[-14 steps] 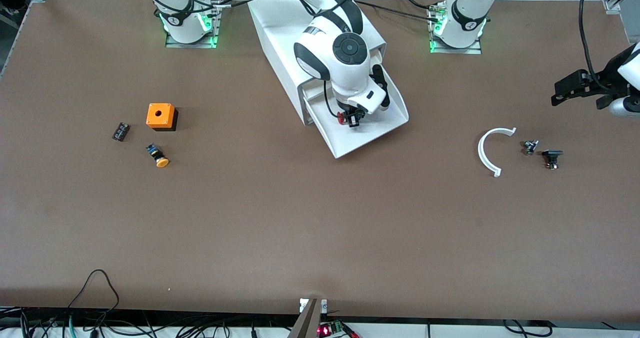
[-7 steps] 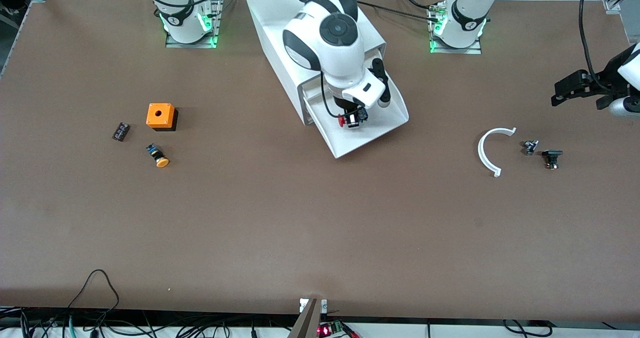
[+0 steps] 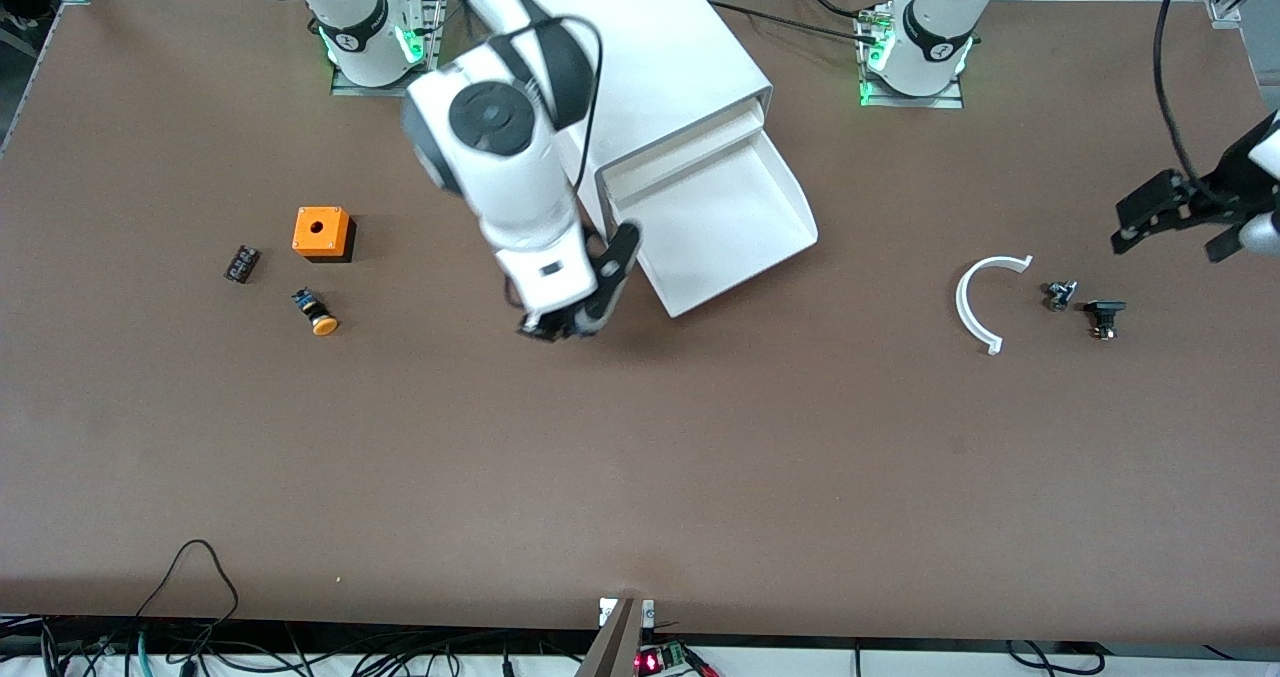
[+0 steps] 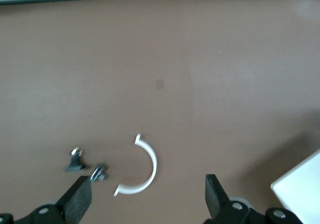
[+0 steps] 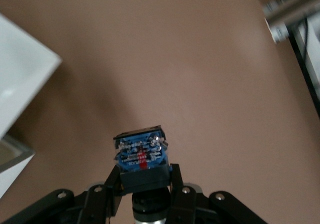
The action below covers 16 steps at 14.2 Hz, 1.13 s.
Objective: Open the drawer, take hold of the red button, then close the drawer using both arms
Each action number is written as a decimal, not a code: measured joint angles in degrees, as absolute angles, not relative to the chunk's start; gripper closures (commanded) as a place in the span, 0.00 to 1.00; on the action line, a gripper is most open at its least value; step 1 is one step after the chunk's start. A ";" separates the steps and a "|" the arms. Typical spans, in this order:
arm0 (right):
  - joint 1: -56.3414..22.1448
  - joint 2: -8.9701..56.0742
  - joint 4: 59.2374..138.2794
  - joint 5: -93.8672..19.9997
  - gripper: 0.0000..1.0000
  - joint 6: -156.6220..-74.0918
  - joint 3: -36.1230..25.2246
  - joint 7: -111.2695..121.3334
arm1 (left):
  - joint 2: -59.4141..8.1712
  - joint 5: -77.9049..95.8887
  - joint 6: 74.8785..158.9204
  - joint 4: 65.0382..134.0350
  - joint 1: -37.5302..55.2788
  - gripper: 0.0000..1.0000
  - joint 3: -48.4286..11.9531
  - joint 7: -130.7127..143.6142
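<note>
Two claws: right claw [image 5: 144, 184] over the brown counter [image 3: 640, 457] grips the black-bodied button [image 5: 141, 154], blue circuit face visible; left claw [image 4: 145, 204] spread wide, waiting; white plastic middle drawer [image 3: 730, 222] open.

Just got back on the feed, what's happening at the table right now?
The right end effector is shut on the button, holding it over bare table beside the drawer, which is pulled out and looks empty. The left end effector hangs open over the white curved piece at its end of the table.
</note>
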<state>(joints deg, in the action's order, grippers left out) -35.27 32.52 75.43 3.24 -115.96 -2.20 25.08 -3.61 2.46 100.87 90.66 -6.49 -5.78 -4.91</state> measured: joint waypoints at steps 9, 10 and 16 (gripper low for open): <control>-23.31 26.68 90.77 3.26 0.82 -116.55 -4.34 -8.58 | -17.22 6.20 116.60 99.51 -0.43 0.00 -12.49 27.00; -21.85 25.54 94.06 3.26 0.81 -117.12 -4.35 -8.58 | -19.17 5.40 118.91 100.11 1.53 0.00 -12.56 30.68; -19.67 21.40 114.66 3.26 0.81 -131.81 -4.31 -9.41 | -27.51 4.48 122.28 100.55 10.60 0.00 -12.79 45.60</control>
